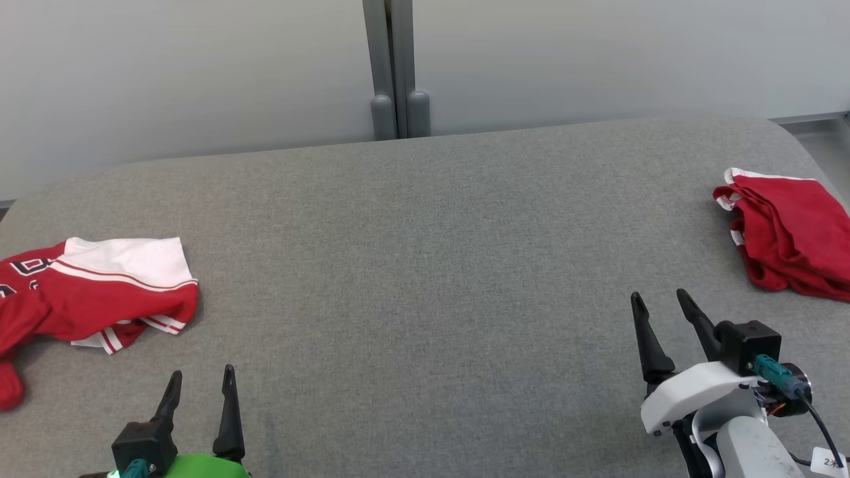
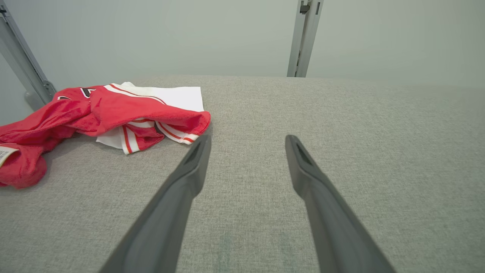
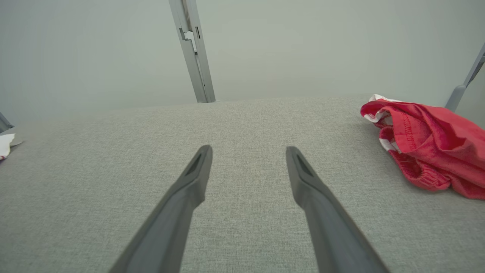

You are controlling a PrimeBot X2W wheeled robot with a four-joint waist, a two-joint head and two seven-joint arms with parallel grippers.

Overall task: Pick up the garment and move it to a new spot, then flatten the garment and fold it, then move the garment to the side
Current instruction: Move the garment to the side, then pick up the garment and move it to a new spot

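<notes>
A crumpled red and white garment (image 1: 99,292) with striped trim lies at the table's left edge, and the left wrist view has it (image 2: 113,113) up and to the left of my fingers. My left gripper (image 1: 202,372) stands open and empty at the lower left, just right of and nearer than that garment; in its wrist view the left gripper (image 2: 248,137) hangs over bare cloth. A second, folded red garment (image 1: 790,232) lies at the right edge. My right gripper (image 1: 659,294) is open and empty, short of it and to its left, as its wrist view shows (image 3: 248,148).
The table is covered in grey fabric (image 1: 425,265) with rounded far corners. A pale wall with a grey metal post (image 1: 395,73) stands right behind its far edge. Grey fabric stretches between the two garments.
</notes>
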